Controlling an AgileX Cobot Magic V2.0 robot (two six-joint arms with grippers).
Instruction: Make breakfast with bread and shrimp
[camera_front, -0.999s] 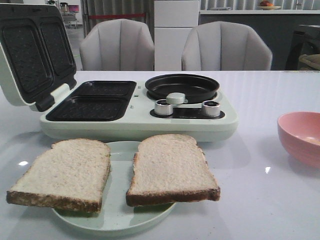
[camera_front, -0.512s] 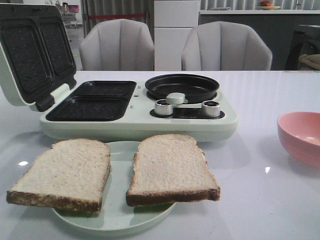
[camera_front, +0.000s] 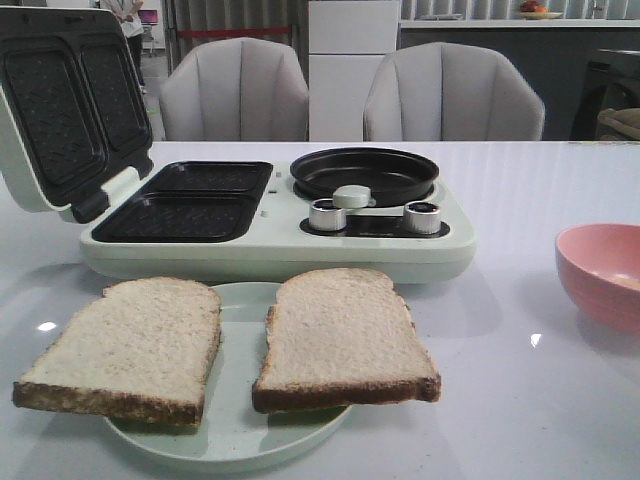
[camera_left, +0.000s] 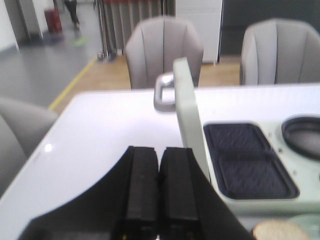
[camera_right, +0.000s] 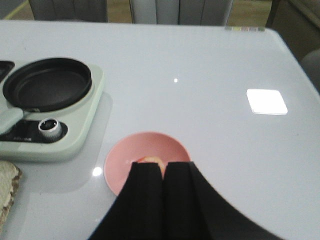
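On the bench (camera_front: 520, 400) nothing has moved since the earlier frames; the one change is a person (camera_front: 128, 22) now standing in the far background. The bread (camera_front: 340, 335), two pale slices with dark-brown crust, lies side by side on the pale green plate (camera_front: 235, 440) before the open sandwich maker (camera_front: 270, 215). A shrimp (camera_right: 151, 161) piece shows in the pink bowl (camera_right: 145, 150), while the left gripper (camera_left: 159, 190) and right gripper (camera_right: 162, 187) both have their jaws slightly open.

I see pale bread (camera_front: 340, 335) with brown crust on a light green plate (camera_front: 238, 435), a pink bowl (camera_front: 603, 273), and black bumpy cooking plates (camera_front: 190, 200).
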